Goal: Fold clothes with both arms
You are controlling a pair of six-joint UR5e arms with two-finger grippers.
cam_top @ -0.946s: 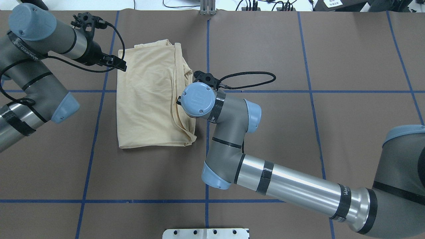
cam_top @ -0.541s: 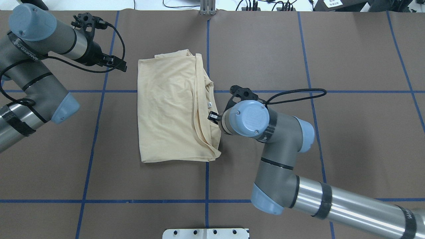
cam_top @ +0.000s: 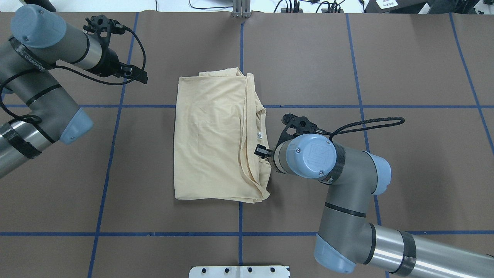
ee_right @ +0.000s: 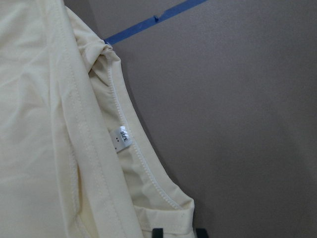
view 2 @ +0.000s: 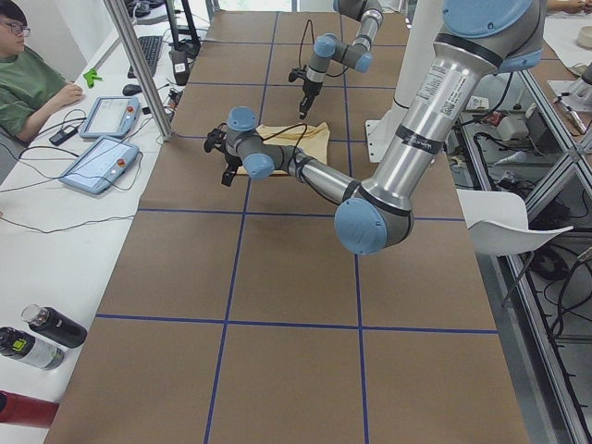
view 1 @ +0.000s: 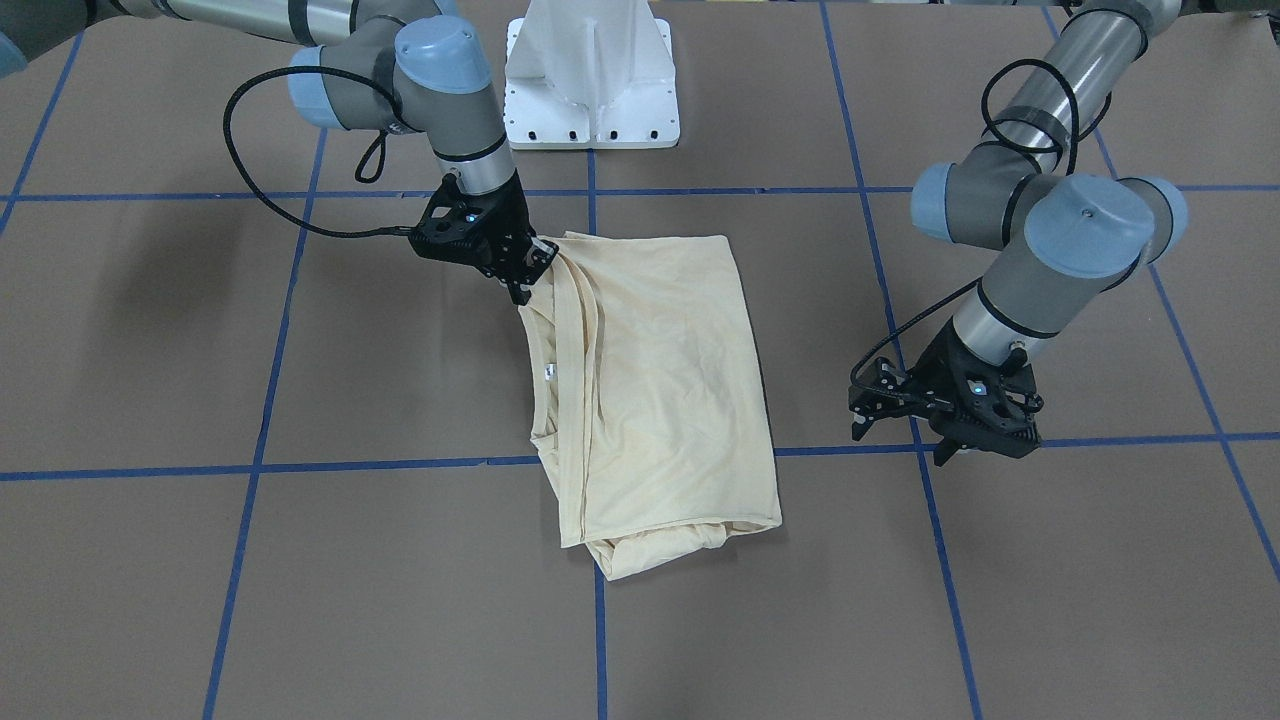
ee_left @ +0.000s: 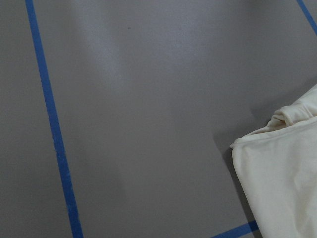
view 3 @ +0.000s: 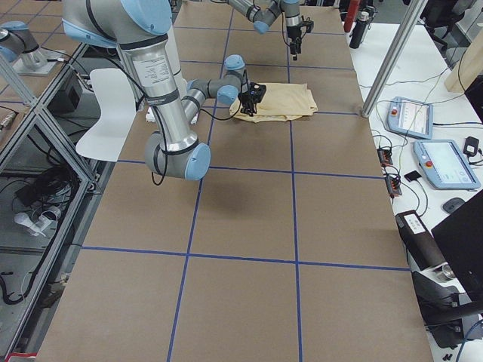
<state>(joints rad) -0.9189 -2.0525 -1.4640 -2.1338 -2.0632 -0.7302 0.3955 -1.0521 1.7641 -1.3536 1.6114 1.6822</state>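
The clothes are one pale cream-yellow shirt [cam_top: 212, 139] folded into a rough rectangle on the brown table, with layered edges and a small white neck label [cam_top: 259, 135] along its right side. My right gripper [cam_top: 261, 151] is opening at that right edge, near the corner closest to the robot. The front-facing view shows the same gripper at the edge of the shirt [view 1: 660, 380]. In the right wrist view the label [ee_right: 120, 139] lies above the fingertips [ee_right: 157, 232]. My left gripper [cam_top: 143, 77] hovers open and empty, left of the shirt and apart from it.
Blue tape lines [cam_top: 240, 58] divide the table into squares. The white pedestal base [view 1: 590, 70] stands at the robot's side. In the exterior left view a person [view 2: 28, 83] sits by tablets [view 2: 97, 162], with bottles [view 2: 46, 328] on the side bench.
My right gripper has dragged the shirt to the overhead view's right and slightly toward the robot, now opening at its edge. The left arm has stayed put.
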